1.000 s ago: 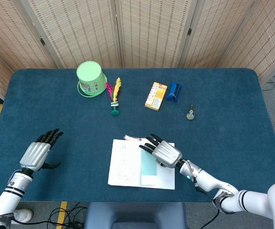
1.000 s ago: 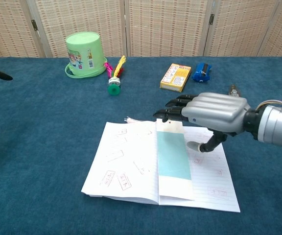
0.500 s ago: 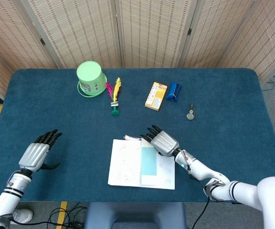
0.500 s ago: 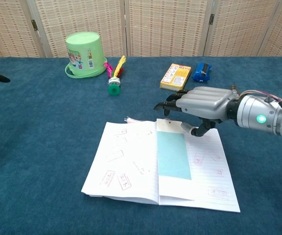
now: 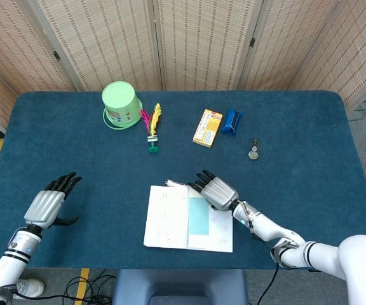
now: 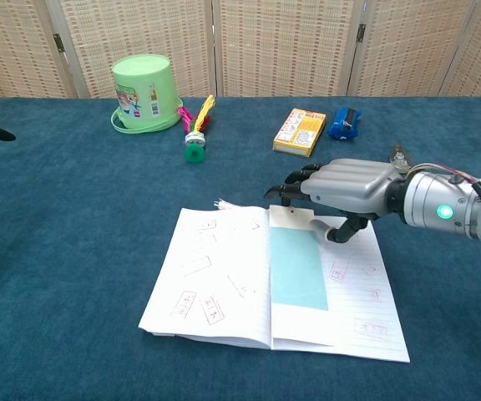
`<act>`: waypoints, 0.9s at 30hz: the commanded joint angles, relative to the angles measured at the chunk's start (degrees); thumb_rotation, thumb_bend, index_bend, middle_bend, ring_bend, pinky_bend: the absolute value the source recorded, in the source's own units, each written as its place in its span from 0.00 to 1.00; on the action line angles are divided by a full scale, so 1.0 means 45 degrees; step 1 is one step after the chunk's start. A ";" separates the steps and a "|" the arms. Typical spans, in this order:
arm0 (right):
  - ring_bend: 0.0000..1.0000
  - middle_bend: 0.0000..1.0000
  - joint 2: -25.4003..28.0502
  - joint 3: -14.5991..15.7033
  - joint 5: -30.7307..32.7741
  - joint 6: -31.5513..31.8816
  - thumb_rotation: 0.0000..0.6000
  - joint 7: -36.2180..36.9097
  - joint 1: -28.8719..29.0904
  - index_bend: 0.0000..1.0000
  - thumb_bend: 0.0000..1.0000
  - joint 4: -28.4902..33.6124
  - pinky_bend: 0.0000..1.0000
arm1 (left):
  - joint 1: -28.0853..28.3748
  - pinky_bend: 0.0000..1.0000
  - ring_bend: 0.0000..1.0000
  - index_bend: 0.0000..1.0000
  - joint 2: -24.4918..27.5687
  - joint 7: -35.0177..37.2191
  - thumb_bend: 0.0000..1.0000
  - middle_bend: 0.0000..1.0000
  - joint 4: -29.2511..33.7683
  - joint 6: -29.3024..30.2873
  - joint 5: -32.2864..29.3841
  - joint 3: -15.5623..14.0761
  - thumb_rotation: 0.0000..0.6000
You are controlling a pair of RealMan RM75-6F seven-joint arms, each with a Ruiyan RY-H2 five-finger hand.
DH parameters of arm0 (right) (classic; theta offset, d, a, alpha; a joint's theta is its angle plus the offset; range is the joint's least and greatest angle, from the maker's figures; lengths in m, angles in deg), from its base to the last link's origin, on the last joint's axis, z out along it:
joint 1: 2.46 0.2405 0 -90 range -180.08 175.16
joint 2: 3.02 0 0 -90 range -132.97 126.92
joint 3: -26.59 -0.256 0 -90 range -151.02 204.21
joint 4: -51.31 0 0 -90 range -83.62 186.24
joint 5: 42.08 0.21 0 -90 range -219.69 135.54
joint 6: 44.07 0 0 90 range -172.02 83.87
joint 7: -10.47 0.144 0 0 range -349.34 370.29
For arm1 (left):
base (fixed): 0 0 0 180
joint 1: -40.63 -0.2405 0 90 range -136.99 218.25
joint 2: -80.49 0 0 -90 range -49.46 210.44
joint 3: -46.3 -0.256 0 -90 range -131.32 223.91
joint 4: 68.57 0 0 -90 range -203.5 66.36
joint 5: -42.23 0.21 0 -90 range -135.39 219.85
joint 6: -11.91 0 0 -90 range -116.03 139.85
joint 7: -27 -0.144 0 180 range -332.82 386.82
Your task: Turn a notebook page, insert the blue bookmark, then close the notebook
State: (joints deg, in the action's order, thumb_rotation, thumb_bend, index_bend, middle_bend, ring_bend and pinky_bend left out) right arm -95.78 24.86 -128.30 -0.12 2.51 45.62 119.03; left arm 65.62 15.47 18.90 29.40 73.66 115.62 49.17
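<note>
Blue bookmark (image 6: 297,266) lies on the open notebook (image 6: 224,276) at the tabletop's (image 6: 73,251) 6 o'clock; it has slid slightly toward the front. Right hand (image 6: 341,190), fingers apart, touches its top. Left hand (image 5: 48,202) hovers open at 8 o'clock.

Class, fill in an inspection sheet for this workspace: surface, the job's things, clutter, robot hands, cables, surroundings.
Surface: table covered in dark blue cloth.
Job's things: notebook lies open near the front edge; blue bookmark lies flat on its right page by the spine.
Clutter: green bucket upside down, feathered shuttlecock, yellow box, blue object, small metal item, all along the back.
Robot hands: right robot hand over the bookmark's top end, fingers spread; contact unclear. Left robot hand open, apart from the notebook.
Cables: wires on the floor under the front edge.
Surroundings: woven folding screens behind.
</note>
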 commanded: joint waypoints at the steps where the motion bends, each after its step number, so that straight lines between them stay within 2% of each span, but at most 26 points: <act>1: 0.00 0.20 0.0086 0.0091 -0.0094 0.0085 1.00 0.0053 -0.0035 0.00 0.60 0.0115 0.00 | 0.0011 0.16 0.04 0.01 -0.0002 -0.0027 0.23 0.00 0.0015 -0.0013 0.0005 0.0002 1.00; 14: 0.00 0.20 0.0194 0.0335 -0.0258 0.0325 1.00 0.0113 -0.0138 0.00 0.60 0.0303 0.00 | 0.0032 0.16 0.04 0.01 -0.0030 -0.0167 0.23 0.00 0.0077 -0.0058 -0.0055 0.0014 1.00; 21: 0.00 0.20 0.0360 0.0170 -0.0122 0.0700 1.00 -0.0086 -0.0273 0.00 0.59 0.0451 0.00 | 0.0027 0.16 0.04 0.01 -0.0068 -0.0135 0.23 0.00 0.0034 -0.0046 -0.0005 0.0012 1.00; 25: 0.00 0.16 0.0584 0.0083 -0.0115 0.1097 1.00 -0.0307 -0.0417 0.00 0.57 0.0930 0.00 | 0.0022 0.16 0.04 0.01 -0.0061 -0.0129 0.23 0.00 0.0036 -0.0007 0.0044 0.0021 1.00; 27: 0.00 0.14 0.0726 0.0137 -0.0255 0.1396 1.00 -0.0314 -0.0537 0.00 0.53 0.1342 0.00 | 0.0013 0.16 0.04 0.01 -0.0040 -0.0126 0.23 0.00 0.0050 0.0032 0.0083 0.0027 1.00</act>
State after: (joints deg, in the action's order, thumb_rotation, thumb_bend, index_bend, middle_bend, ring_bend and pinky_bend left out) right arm -93.07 25.40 -129.05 5.21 1.30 43.66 123.92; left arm 65.69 15.26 18.33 29.61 73.78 115.97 49.28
